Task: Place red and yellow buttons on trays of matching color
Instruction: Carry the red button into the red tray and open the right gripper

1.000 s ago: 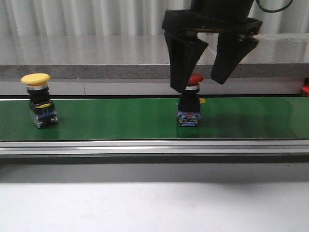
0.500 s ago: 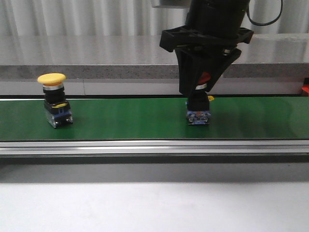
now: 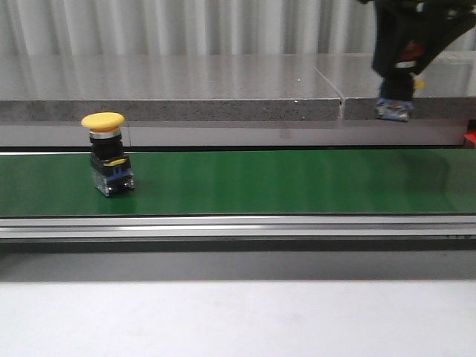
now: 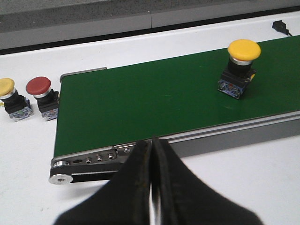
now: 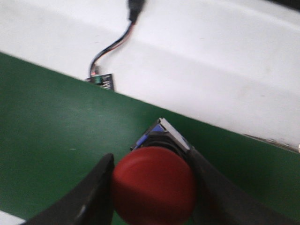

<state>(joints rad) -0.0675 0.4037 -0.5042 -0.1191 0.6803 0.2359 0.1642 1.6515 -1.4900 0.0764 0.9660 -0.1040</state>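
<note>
Fingers (image 5: 101,187) of the right gripper (image 5: 152,187) pinch the red button (image 5: 153,185); no writing is legible.

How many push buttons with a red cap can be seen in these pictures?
2. One red button is held in the right gripper, lifted above the green belt. Another red button stands off the belt's end beside a small yellow button. Others may be hidden.

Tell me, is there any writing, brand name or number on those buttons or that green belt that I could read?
None can be read.
The yellow button has coloured patches on its base, too small to read.
The red button in the right gripper is blurred.
The green belt looks plain.
</note>
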